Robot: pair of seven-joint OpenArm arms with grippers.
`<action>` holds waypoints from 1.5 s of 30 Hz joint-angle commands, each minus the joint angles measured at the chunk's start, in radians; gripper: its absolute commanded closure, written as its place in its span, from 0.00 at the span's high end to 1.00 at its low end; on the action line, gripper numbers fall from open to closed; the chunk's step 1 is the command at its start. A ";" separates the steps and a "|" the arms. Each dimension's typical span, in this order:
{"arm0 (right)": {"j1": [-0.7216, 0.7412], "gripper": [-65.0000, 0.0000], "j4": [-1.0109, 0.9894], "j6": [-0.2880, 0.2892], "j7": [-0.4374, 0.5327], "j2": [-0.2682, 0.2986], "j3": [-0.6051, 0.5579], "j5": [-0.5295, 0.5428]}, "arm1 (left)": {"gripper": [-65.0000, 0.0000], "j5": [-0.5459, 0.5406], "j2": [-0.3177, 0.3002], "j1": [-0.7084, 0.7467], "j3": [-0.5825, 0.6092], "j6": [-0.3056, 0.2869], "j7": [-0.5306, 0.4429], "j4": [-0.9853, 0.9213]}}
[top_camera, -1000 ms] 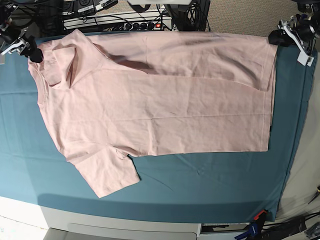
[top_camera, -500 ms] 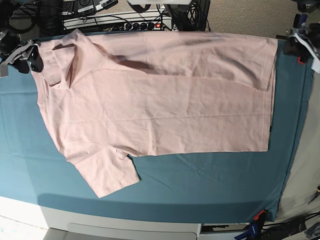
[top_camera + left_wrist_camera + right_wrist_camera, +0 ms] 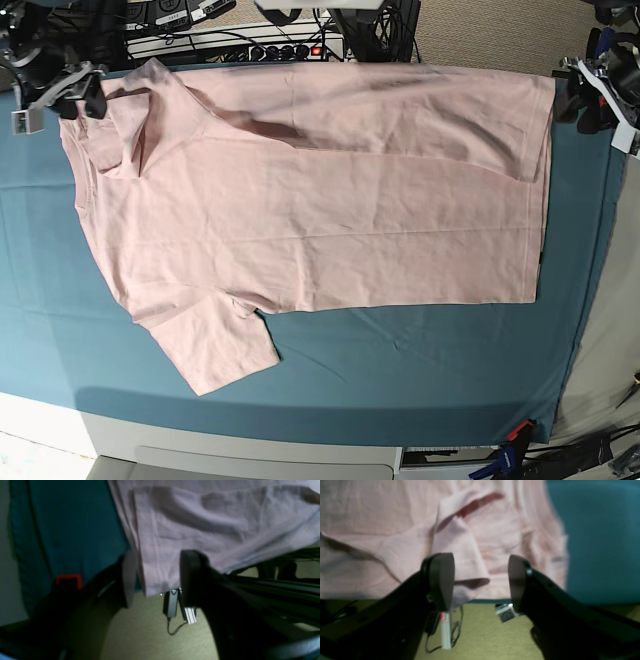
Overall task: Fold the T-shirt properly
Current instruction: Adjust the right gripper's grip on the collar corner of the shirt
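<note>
- The T-shirt was pale pink and lay flat on the teal cloth, plain side up, its far edge folded over along the top of the frame.
- One sleeve pointed to the lower left.
- The left gripper and right gripper had their jaws apart and seemingly grasped nothing, though the wrist views were blurred.
- Compared with one second before, the left gripper had risen away from its shirt corner and the right gripper had moved inward over the other.

A robotics lab bench: a teal cloth-covered work table fills the frame, with a black rack of electronics and tangled cables along the top edge over beige carpet.
</note>
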 commanded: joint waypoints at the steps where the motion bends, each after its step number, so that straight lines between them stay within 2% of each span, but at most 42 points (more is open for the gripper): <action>1: -0.005 0.53 -0.013 0.001 0.043 0.018 -0.003 -0.011 | 0.45 -0.015 -0.017 0.006 -0.008 -0.004 -0.015 0.014; 5: 0.001 0.53 -0.100 0.001 0.106 0.019 -0.032 -0.050 | 0.45 -0.014 -0.017 0.006 -0.008 -0.004 -0.015 0.014; 18: 0.014 0.51 -0.199 0.001 0.106 0.019 -0.168 -0.053 | 0.45 -0.015 -0.016 0.006 -0.008 -0.003 -0.015 0.014; 20: 0.015 0.40 -0.198 0.001 0.106 0.019 -0.183 -0.053 | 0.45 -0.015 -0.016 0.006 -0.008 -0.003 -0.015 0.014; 24: 0.014 0.02 -0.198 0.001 0.106 0.019 -0.183 -0.051 | 0.45 -0.015 -0.017 0.006 -0.008 -0.003 -0.015 0.014; 25: 0.014 0.00 -0.198 0.001 0.106 0.019 -0.183 -0.040 | 0.45 -0.015 -0.017 0.006 -0.008 -0.003 -0.015 0.014; 33: 0.018 0.00 -0.196 0.001 0.050 0.019 -0.183 0.107 | 0.45 -0.015 -0.016 0.007 -0.008 -0.003 -0.014 0.014; 45: 0.018 0.00 -0.196 0.001 0.020 0.019 -0.183 0.112 | 0.45 -0.015 -0.016 0.006 -0.008 -0.003 -0.014 0.014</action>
